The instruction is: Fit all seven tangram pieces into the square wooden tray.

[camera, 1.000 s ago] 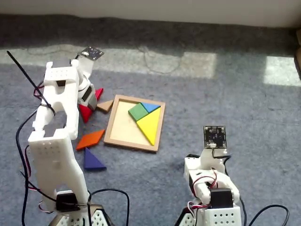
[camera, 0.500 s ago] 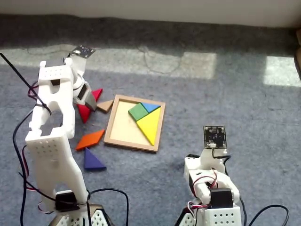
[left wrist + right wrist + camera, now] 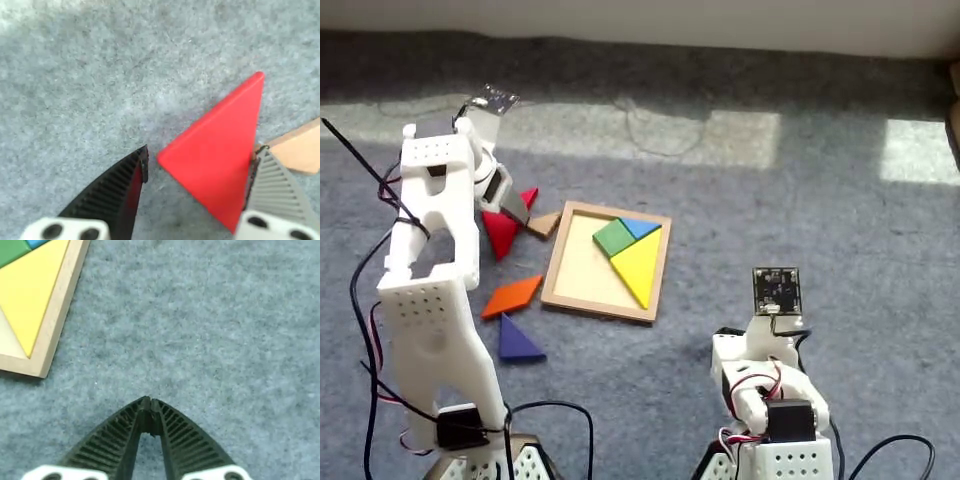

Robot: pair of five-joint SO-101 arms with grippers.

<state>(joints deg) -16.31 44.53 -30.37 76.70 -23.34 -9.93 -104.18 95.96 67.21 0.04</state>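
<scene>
Red painted wood: a red triangle [image 3: 220,165] lies on grey carpet [image 3: 100,60] between the jaws of the left gripper [image 3: 202,152]. The jaws stand apart and are not clamped. The grey finger [image 3: 275,187] sits against one edge of the triangle. The black finger [image 3: 117,192] is just clear of the opposite corner. On the outer side of the grey finger lies a tan piece [image 3: 300,147]; whether it touches the triangle cannot be told.

Seen from above, the wooden tray [image 3: 552,290] lies just past that tan piece from the left gripper. It holds a green square [image 3: 613,237], a blue triangle [image 3: 640,227] and a yellow triangle [image 3: 638,268], packed into one half. An orange parallelogram [image 3: 512,296] and a dark blue triangle [image 3: 517,340] lie on the carpet, back from the gripper toward its arm's base.

The right gripper [image 3: 148,402] has its fingers pressed together, holding nothing. A corner of the tray lies ahead of its tips and off to one side, well apart.

The step in hand looks like gripping the red triangle. The black finger would meet a corner, not a flat edge, so closing could spin the piece or squeeze it out of the jaws. The grey finger could also catch the tan piece and drag it along. A thin piece on soft carpet gives the fingers little to bite, so it may tilt or drop on the lift.
</scene>
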